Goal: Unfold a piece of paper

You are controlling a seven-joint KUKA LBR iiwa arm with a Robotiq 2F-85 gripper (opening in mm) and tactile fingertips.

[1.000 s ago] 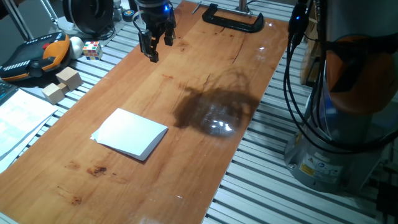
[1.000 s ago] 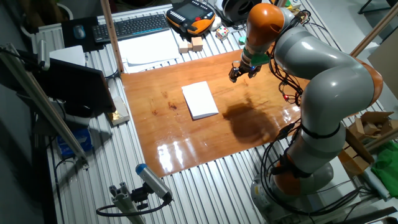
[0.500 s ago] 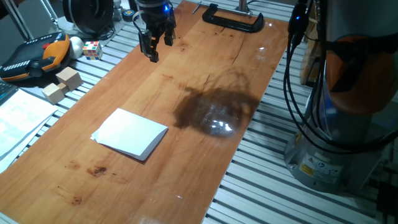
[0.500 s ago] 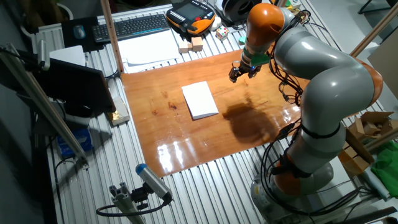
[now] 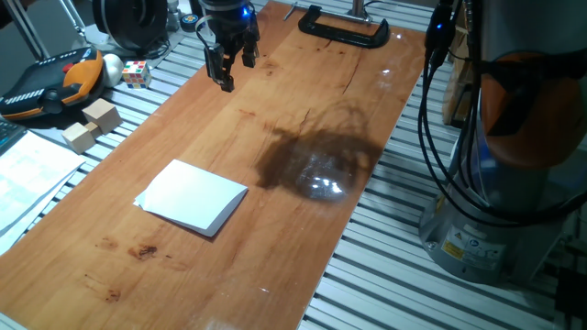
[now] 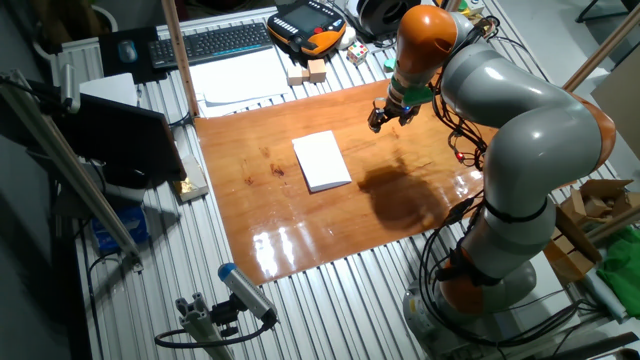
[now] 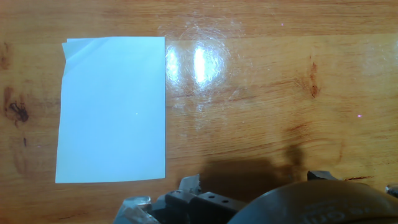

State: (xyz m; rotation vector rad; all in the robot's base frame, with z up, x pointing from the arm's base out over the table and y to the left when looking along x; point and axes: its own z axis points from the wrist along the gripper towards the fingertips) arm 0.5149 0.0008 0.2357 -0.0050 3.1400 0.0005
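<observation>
Paper first: one piece of paper (image 5: 193,195), plain white, lies folded and flat on the wooden board (image 5: 303,229), toward the near half of it in one fixed view. It is doubled over on itself; one corner shows a second layer peeking out in the hand view (image 7: 73,48). Nothing pins it, nothing touches it.

Gripper (image 5: 226,62) hangs high over the far end of the board, well apart from the sheet, fingers pointing down. Jaws stand parted with a clear gap between the two fingers, holding nothing. I judge this is a ready stance: high enough that the hand camera takes in the whole sheet before I commit to an edge.

Judged step: approach not yet begun. The loose layered edge looks the likely place to catch, since a thin sheet flat on wood gives little else to pinch.

Counts, off the board on the slatted table:
- wooden blocks (image 5: 92,124): two, side by side.
- colour cube (image 5: 136,72): one.
- orange-and-black pendant (image 5: 55,82): one.
- black clamp (image 5: 344,27): one, at the board's far edge.
- printed sheets (image 5: 27,170): a loose pile, number cannot be told.
- keyboard (image 6: 205,43): one, in the other fixed view.
</observation>
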